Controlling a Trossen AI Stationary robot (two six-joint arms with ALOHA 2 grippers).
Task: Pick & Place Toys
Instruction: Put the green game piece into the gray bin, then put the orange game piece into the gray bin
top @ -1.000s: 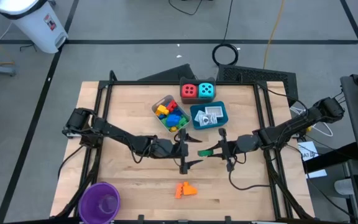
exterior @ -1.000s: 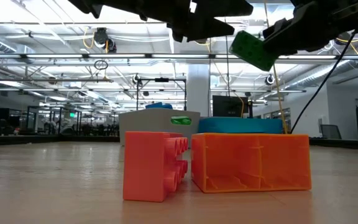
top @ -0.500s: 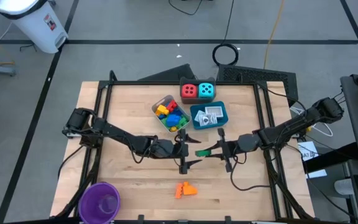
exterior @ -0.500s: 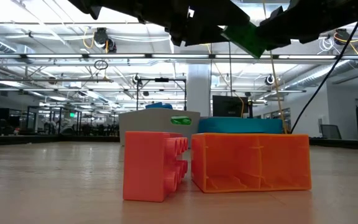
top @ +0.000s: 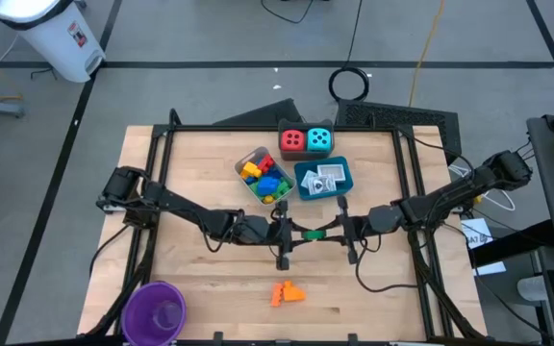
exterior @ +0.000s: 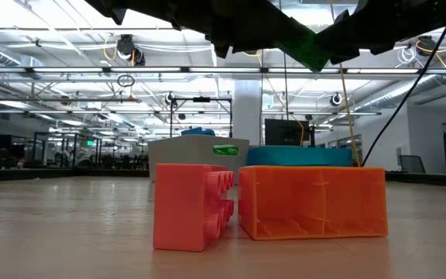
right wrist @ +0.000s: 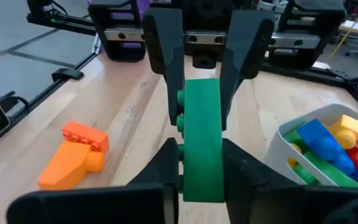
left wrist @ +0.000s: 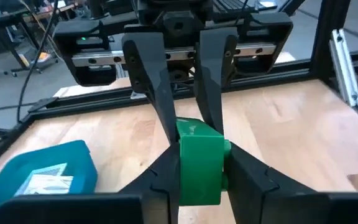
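Mid-table, above the surface, the green brick (top: 313, 234) is pinched by both the left gripper (top: 287, 234) and right gripper (top: 339, 233); the right should release only once the left's hold is firm.

Even, bright overhead light is seen; ceiling lamps (exterior: 130, 48) glare in the low view, where the arms are silhouetted.

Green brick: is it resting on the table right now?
No. In the low view the green brick hangs well above the wooden table, gripped between the left pincer and the right pincer.
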